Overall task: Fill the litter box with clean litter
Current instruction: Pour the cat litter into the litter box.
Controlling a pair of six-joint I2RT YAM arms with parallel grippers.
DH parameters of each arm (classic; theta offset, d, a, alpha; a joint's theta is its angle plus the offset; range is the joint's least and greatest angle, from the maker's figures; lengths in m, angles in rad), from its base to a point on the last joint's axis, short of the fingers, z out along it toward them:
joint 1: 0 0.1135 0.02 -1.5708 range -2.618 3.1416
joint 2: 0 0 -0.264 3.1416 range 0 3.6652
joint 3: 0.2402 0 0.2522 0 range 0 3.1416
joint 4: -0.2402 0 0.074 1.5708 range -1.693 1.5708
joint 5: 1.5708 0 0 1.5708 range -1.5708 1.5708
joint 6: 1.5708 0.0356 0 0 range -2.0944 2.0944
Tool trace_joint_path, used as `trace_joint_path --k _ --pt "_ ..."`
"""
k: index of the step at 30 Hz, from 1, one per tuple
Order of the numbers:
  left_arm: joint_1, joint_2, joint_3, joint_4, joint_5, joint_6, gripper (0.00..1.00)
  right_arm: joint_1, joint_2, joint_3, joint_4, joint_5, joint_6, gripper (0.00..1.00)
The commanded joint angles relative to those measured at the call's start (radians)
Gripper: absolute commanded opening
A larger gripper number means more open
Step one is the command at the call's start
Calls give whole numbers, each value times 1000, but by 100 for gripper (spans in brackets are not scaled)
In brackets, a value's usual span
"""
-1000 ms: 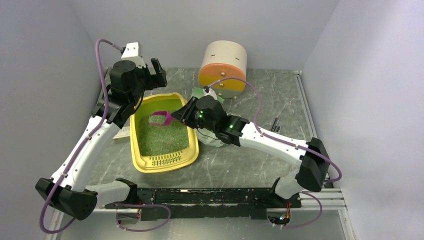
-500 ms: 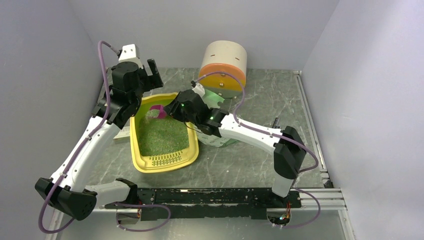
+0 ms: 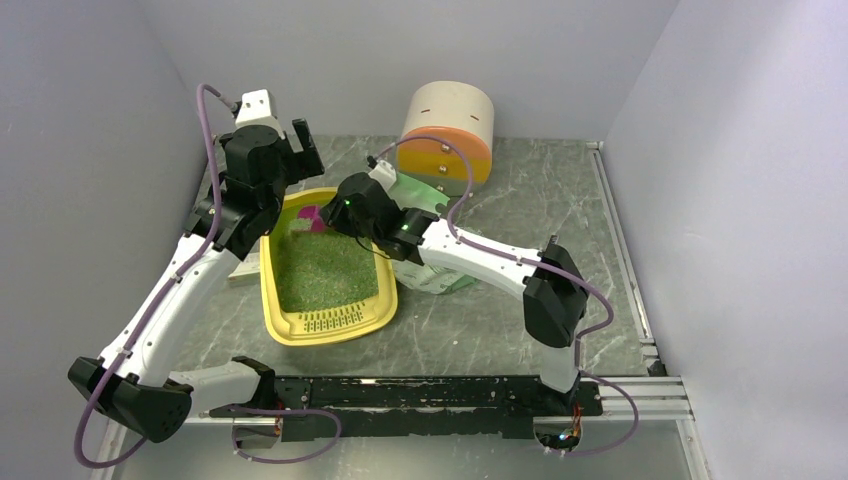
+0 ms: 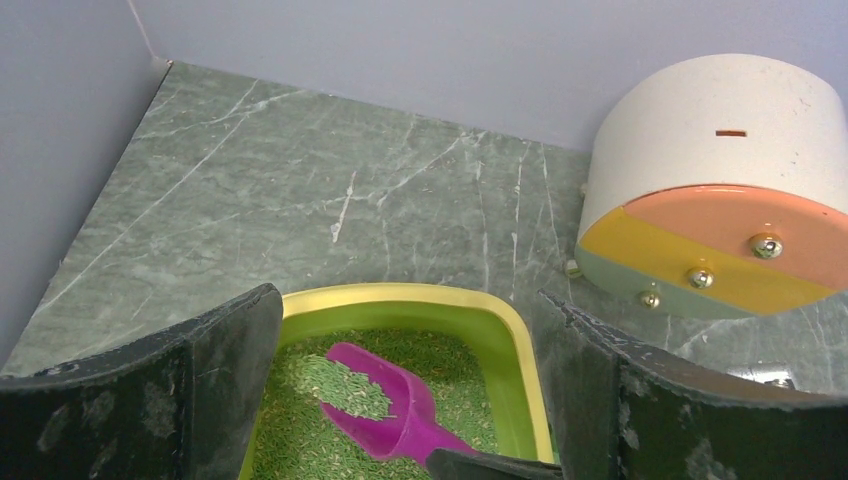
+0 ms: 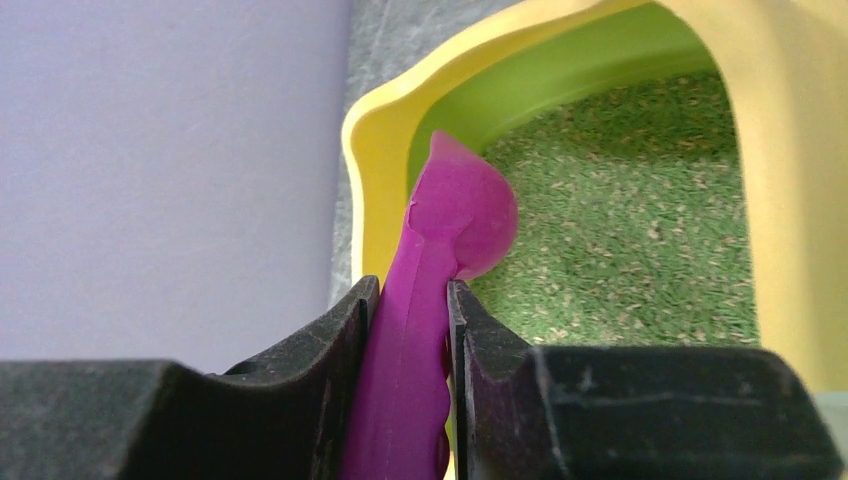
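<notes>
Now right gripper [image 5: 410, 300] clamps scoop [image 4: 400, 415] near litter box [image 3: 330, 322] far rim; left gripper [image 4: 405, 320] agape.

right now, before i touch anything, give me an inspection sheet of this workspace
surface: green-grey marbled table.
job's things: yellow litter box holds a layer of clean litter; its grille end faces the arms.
tool: magenta scoop, carrying litter, over the box's far end.
clutter: round drawer cabinet at the back; printed bag under the right arm.
pincers: left pincer open and empty above the box's far end; right pincer shut on the scoop handle.
cables: purple cables loop off both arms, none in the box.
surroundings: plain walls on three sides, a pale flat box left of the litter box, a small dark item on the table at the right.
</notes>
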Motion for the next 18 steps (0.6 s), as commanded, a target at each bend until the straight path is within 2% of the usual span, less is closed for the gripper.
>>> trace_joint_path --k 1,11,18 --pt "-8 -12 12 16 6 0 98 -2 -10 22 -46 95 -27 0" --pt "-8 1 14 23 33 -10 98 -3 -59 17 -138 238 -91 0" --pt "-7 8 11 28 48 -21 98 -1 -98 11 -164 205 -143 0"
